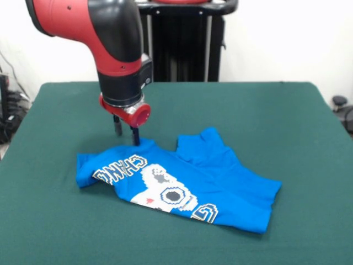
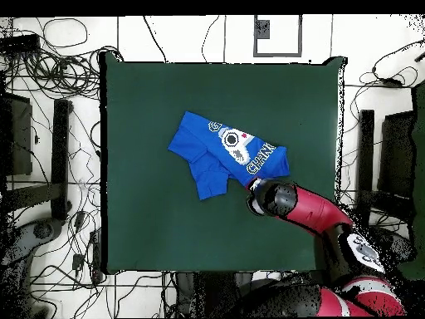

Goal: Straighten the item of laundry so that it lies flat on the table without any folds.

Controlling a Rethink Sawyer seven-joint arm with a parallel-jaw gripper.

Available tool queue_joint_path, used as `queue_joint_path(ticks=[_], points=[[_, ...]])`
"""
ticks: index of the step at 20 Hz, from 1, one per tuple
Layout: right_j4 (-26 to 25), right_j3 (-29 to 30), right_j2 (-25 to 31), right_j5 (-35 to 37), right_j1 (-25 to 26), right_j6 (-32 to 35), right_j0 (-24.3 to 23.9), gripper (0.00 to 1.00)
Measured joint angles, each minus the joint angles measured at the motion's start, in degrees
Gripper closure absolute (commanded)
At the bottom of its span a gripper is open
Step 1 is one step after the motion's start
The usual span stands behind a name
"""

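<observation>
One T-shirt [image 1: 182, 182] edge under gripper [image 1: 126, 132].

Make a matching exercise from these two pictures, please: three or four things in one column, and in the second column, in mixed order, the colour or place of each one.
Column 1:
1. T-shirt
2. table
3. claw
4. pixel graphic

Column 2:
A. covered in dark green cloth
B. at the shirt's far edge in the front view, below the red arm
C. bright blue, lying with folds
D. white, black and red, facing up on the shirt

Pairs: 1-C, 2-A, 3-B, 4-D
</observation>
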Motion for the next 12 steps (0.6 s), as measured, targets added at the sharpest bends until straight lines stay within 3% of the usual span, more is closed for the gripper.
queue_joint_path(ticks=[12], points=[[0.0, 0.0, 0.2, 4.6, -1.7, 0.0, -1.2, 0.0]])
